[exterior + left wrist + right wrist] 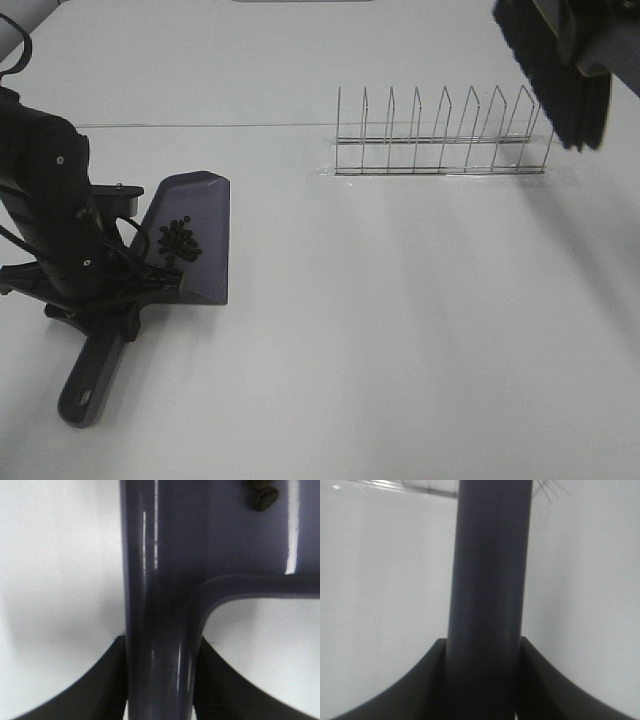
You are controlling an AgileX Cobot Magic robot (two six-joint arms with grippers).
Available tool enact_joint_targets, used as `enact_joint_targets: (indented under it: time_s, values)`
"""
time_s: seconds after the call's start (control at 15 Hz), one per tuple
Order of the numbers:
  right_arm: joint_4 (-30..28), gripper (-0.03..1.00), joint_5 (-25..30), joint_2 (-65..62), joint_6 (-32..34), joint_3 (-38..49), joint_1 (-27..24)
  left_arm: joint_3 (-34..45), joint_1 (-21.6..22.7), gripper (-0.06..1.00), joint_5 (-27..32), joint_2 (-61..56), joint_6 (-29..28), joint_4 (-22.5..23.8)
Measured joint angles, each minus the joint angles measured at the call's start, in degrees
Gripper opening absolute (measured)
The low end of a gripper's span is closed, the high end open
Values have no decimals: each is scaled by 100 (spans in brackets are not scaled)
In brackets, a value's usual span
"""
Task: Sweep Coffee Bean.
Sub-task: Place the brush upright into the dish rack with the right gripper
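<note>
The grey dustpan (pixel 195 235) lies on the white table at the left. Several dark coffee beans (pixel 178 240) sit in a cluster inside its pan. My left gripper (pixel 100 300) is shut on the dustpan's handle (pixel 160 645); two beans (pixel 264 495) show in the left wrist view. My right gripper (pixel 482 680) is shut on the dark brush handle (pixel 490 580). The brush's black bristles (pixel 565 90) hang high at the top right, above the wire rack. The right gripper itself is mostly out of the exterior high view.
A wire dish rack (pixel 440 135) stands at the back right on a clear base. The dustpan's long handle end (pixel 85 385) points toward the table's front left. A seam line (pixel 200 125) runs across the table behind the dustpan.
</note>
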Motion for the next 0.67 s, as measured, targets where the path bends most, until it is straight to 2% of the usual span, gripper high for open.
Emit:
enact_joint_targets:
  time_s: [0.2,0.33,0.67]
  values:
    - [109,38,-23,-86,0,825,-384,34,0,35,-29,-149,29,0]
    - [395,38,-504,-74,0,1318,-407,34,0,35,-23,-441,40,-97]
    - [596,38,-1278,716,0,1455,-407,34,0,35,-11,-859,63,-298]
